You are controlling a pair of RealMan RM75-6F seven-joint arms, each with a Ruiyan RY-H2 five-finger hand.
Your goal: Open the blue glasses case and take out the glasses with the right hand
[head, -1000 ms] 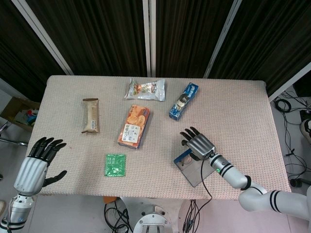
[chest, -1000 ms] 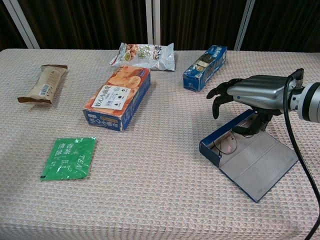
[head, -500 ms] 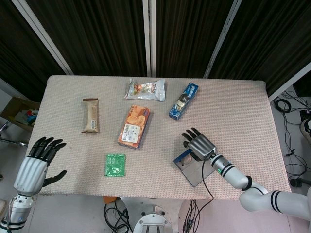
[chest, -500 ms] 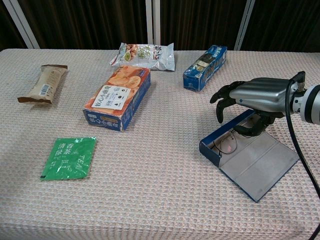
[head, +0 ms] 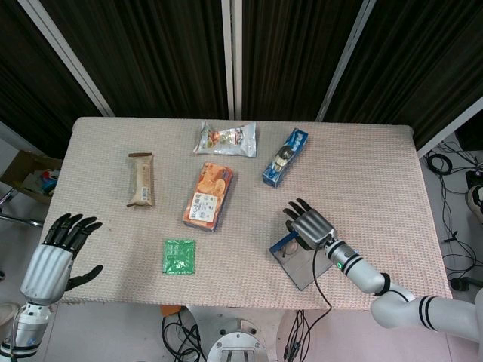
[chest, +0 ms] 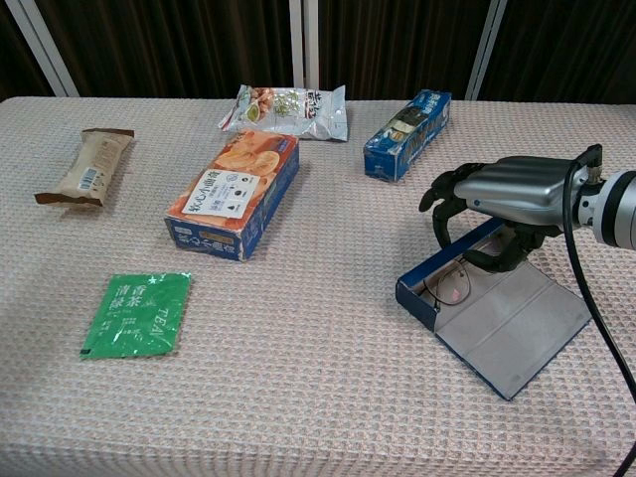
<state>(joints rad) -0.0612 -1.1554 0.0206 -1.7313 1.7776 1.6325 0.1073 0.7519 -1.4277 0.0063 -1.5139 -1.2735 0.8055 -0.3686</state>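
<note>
Since a second ago, the right hand [chest: 502, 194] has drifted a little toward the robot's right and its fingers [chest: 444, 207] have curled further down over the open case, while everything else on the tabletop [head: 362, 166] has stayed put.

Far left of those fingers, the left hand [head: 56, 253] hovers at the near left corner, fingers spread and holding nothing. Between it and the right hand lie a brown wrapped snack bar [head: 141, 179], a flat green tea sachet [head: 179, 256], an orange and blue biscuit box [head: 207, 196], a clear bag of snacks [head: 225, 139] and a long blue snack box [head: 284, 156], all well apart from the working fingers.

Directly under the right hand sits the blue glasses case [chest: 497, 313], already open, its grey lid laid flat toward the near right edge. The thin wire-framed glasses [chest: 449, 285] lie in the blue tray, just below the fingertips. The right fingers are bent and apart, apparently closed on nothing; whether any tip touches the frame cannot be told.

The glasses look light, thin and fragile, with smooth lenses likely to slip and smear. The frame or bridge, pinched gently between thumb and one finger, seems the safer hold than the lenses. The case itself is light and could skid on the woven cloth if pushed.

Room to lift is free above and toward the left of the fingers; the near tabletop edge lies close behind the lid.
</note>
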